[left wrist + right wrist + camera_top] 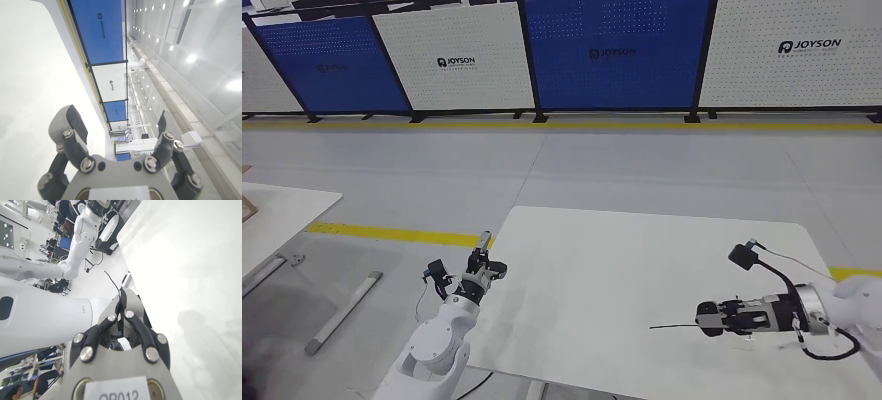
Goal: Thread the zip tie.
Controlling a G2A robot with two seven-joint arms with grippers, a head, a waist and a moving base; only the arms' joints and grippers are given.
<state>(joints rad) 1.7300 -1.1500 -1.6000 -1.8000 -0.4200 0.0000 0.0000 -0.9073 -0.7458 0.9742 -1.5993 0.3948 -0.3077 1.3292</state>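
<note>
From my seat the job looks barely begun. The right gripper (121,297) is clenched on one end of the zip tie (112,281), and the rest of the thin black strap sticks out straight past the fingertips. In the top view the strap (674,325) points across the near right part of the table (622,250) toward the other arm. I see no loop and no end fed through anything, so by my reckoning the pickup is done and the whole threading step is left.

The left gripper (121,123) is released, with its ribbed pads (78,123) spread wide and nothing between them. In the top view it sits at the table's near left edge (480,262), well apart from the strap. I judge it has to take the free end, or the locking head, before the two ends can meet.

The end pinched in the right grip is buried between the pads, so I cannot tell whether that is the head or the tail. I cannot make out a head at the free tip either, as it is too fine. I also cannot say whether the strap hangs above the tabletop or brushes it
</note>
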